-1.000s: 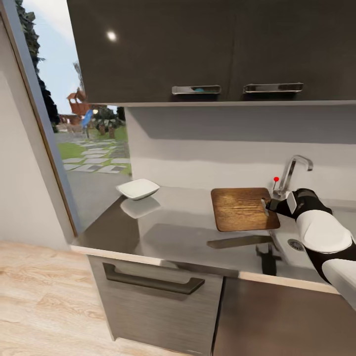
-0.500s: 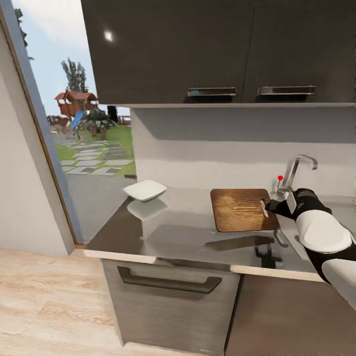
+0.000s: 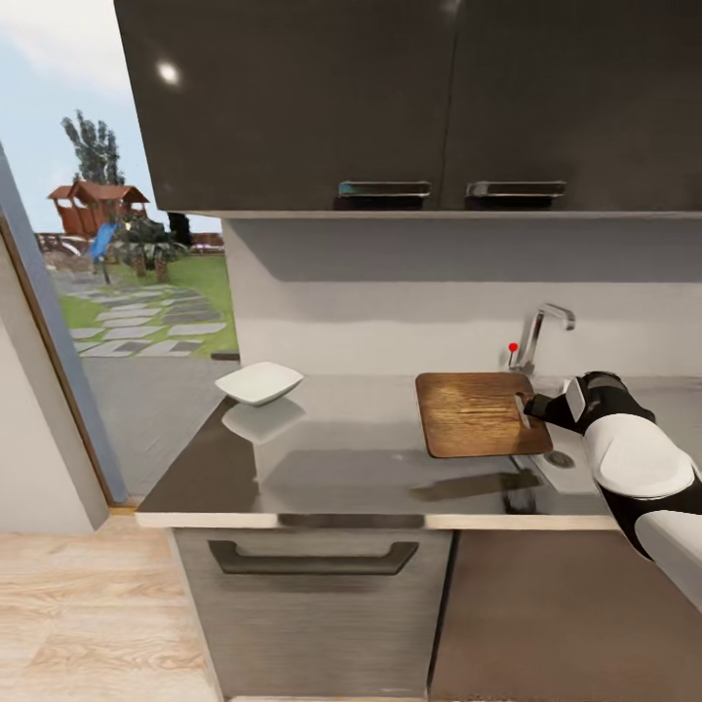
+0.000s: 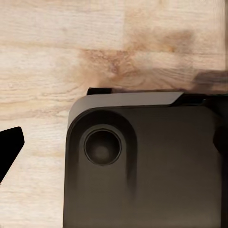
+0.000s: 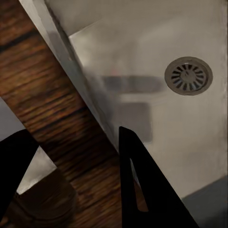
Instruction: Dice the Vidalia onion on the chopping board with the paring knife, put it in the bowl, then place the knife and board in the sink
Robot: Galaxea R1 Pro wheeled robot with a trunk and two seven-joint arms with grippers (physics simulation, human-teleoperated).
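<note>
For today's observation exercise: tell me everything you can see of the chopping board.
The chopping board is a dark brown rectangle of grained wood with rounded corners. The right gripper holds it by its right edge, fingers closed on that rim, and it hangs level above the countertop, casting a shadow below. Its right end reaches over the sink. In the right wrist view the basin and drain lie beneath it.

Your right arm reaches forward with its white forearm raised and its black wrist level. The right gripper (image 3: 531, 407) pinches the chopping board (image 3: 478, 412) by its right edge, one finger (image 5: 142, 185) above the wood, the other below.
</note>
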